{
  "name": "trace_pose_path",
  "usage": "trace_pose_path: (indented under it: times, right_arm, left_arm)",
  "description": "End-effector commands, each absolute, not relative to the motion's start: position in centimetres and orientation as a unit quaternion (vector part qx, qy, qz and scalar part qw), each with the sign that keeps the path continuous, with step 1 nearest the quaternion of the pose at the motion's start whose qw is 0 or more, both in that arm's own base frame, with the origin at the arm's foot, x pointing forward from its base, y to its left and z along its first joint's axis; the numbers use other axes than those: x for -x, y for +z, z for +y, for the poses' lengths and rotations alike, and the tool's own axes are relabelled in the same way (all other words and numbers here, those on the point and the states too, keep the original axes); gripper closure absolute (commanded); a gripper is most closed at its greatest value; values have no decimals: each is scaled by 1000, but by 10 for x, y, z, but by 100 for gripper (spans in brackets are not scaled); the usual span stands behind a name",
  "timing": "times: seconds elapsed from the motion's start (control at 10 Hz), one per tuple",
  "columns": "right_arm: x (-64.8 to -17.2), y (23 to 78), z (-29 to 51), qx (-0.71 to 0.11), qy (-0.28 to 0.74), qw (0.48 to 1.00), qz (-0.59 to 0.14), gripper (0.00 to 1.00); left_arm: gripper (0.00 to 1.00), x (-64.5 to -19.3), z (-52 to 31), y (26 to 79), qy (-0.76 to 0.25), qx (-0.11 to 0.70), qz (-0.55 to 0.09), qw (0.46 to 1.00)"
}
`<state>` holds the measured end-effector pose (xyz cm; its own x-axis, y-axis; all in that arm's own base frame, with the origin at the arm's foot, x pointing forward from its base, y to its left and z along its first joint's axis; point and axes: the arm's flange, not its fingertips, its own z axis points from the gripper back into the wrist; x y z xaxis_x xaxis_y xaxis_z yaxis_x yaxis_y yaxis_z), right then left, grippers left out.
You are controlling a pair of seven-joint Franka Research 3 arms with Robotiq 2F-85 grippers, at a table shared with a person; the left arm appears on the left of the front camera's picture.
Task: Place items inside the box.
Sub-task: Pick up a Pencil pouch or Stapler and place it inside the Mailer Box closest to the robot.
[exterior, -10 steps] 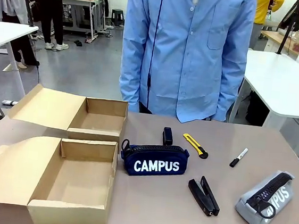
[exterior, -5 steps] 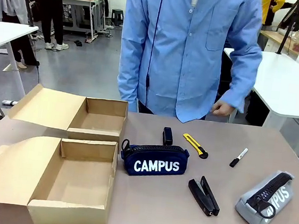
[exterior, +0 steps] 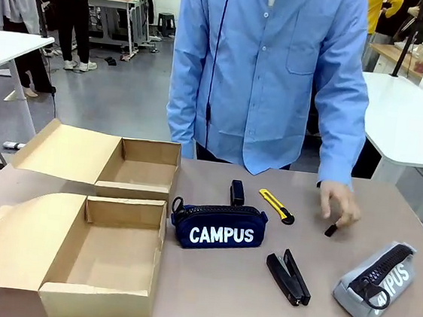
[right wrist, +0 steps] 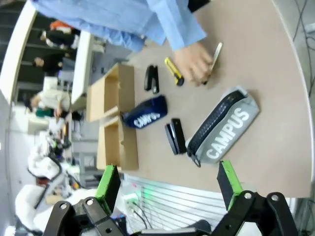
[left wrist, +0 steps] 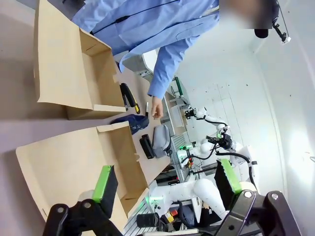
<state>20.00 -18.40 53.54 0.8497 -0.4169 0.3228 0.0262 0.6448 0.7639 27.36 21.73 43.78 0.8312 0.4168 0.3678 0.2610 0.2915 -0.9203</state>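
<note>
Two open cardboard boxes lie at the table's left, a near one and a far one; both look bare inside. Right of them lies the navy pouch, lettered "CAMPUS". Behind it are the small black block and the yellow-black utility knife. The black stapler and the grey pouch lie nearer, to the right. My left gripper hangs open high, short of the boxes. My right gripper is open too, high up and short of the grey pouch and the stapler.
A person in a blue shirt stands at the far edge. One hand is down on the table over a black-and-white marker, right of the knife. White tables and other people stand farther back.
The person's arm has swung forward from the side, and the hand has come down onto the marker. The items and boxes have not moved.
</note>
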Motion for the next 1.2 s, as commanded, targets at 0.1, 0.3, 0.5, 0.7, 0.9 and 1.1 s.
trace_pose_path:
  times: [0.1, 0.3, 0.5, 0.7, 0.9, 1.1]
  right_arm:
    - [-213, 508, -91, -350, 8, 925, -146, 0]
    - [-221, 503, -94, -351, 8, 927, -131, 0]
    - [-202, 519, -152, -358, -66, 916, -169, 0]
    - [-190, 530, -173, -353, -81, 909, -207, 0]
    - [-200, 519, -164, -345, -82, 914, -198, 0]
    - [-226, 493, -103, -346, -29, 925, -155, 0]
  left_arm:
    - [0, -272, 217, 438, 42, 596, -295, 746]
    - [0, -272, 217, 438, 42, 596, -295, 746]
    - [0, -272, 217, 438, 42, 596, -295, 746]
    - [0, -272, 217, 438, 42, 596, -295, 746]
    - [0, -272, 217, 438, 42, 596, -295, 746]
    - [0, -272, 217, 438, 42, 596, -295, 746]
